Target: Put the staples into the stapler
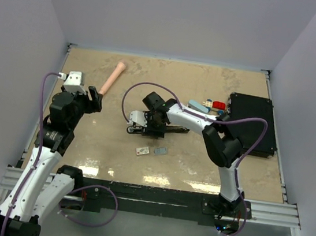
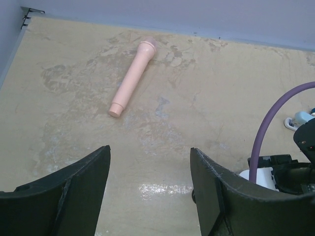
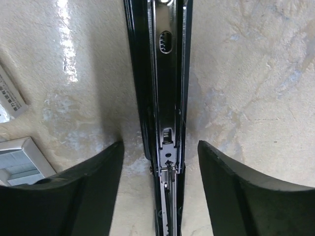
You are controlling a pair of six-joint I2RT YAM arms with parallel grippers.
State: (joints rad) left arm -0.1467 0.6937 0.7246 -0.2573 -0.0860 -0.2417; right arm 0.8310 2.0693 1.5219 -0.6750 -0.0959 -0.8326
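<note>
Beige table (image 1: 198, 164) with pale walls on three sides, seen from above. The left arm reaches up the left side, and its claw (image 1: 95, 103) hangs above bare table with its fingers apart and nothing in them. Just beyond it lies a pink rod (image 1: 112, 78). Near the middle, a black stapler (image 1: 136, 121) lies opened along the table. The right claw (image 1: 155, 130) is lowered over it. Just in front of the stapler lie the staples: a tiny white box (image 1: 142, 150) and, beside it on the right, a tiny grey-blue tray (image 1: 160, 151). They are close together, but they do not touch. A flat black case (image 1: 250, 123) sits at the far right, with a pale blue item (image 1: 199, 106) and a small red item (image 1: 219, 105) just left of it.

Left wrist view: the left claw (image 2: 150, 152) is open, its two dark fingers (image 2: 74, 187) wide apart over bare table. The rod (image 2: 132, 77) lies well ahead. A purple cable (image 2: 266, 128) curves in at the right.

Right wrist view: the right claw (image 3: 160, 145) is open and straddles the stapler (image 3: 167, 73). A strip of table shows between each finger (image 3: 74, 196) and the stapler, so nothing is gripped. The stapler's metal channel runs straight up the middle. At the left edge lie the printed box (image 3: 10, 98) and, nearer the claw, the tray (image 3: 22, 162).
</note>
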